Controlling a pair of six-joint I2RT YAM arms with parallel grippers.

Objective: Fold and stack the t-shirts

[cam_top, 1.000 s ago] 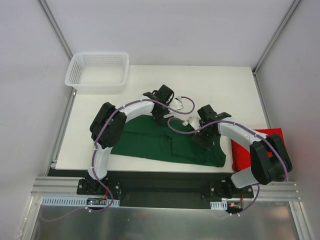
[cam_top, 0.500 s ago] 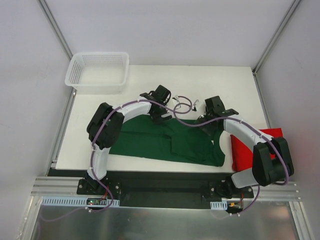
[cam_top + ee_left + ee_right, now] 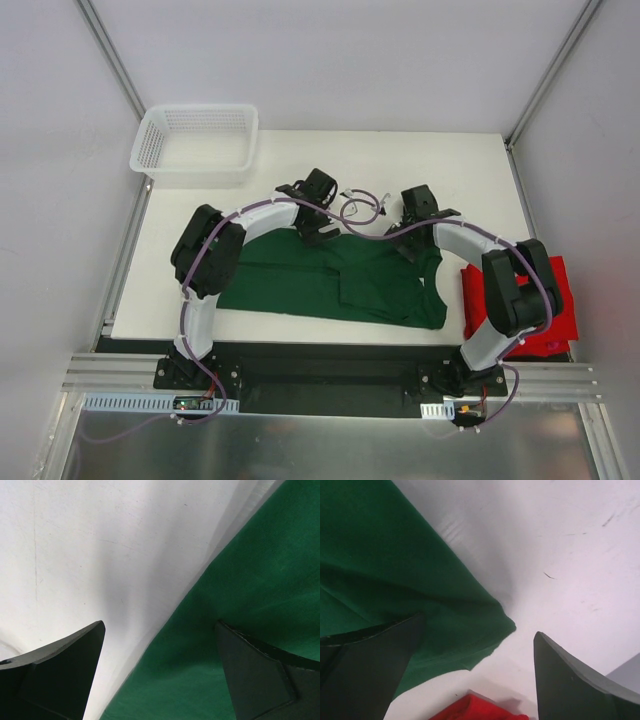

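Note:
The dark green t-shirt (image 3: 330, 280) lies flat and partly folded across the near middle of the table. The red t-shirt (image 3: 545, 300) lies bunched at the table's right edge. My left gripper (image 3: 318, 212) hangs open over the green shirt's far edge; in the left wrist view that green shirt's hem (image 3: 240, 605) runs diagonally between the fingers, and nothing is gripped. My right gripper (image 3: 408, 228) is open above the shirt's far right corner (image 3: 485, 630), with a bit of the red t-shirt (image 3: 475, 711) below it.
A white mesh basket (image 3: 195, 145) stands at the table's far left corner. Purple cables (image 3: 360, 212) loop between the two wrists. Bare white tabletop (image 3: 450, 170) stretches behind the grippers. Metal frame posts rise at both far corners.
The right gripper has moved toward the far side, to the green shirt's far edge. The right arm swung furthest, from above the shirt's right part. Both stayed open.

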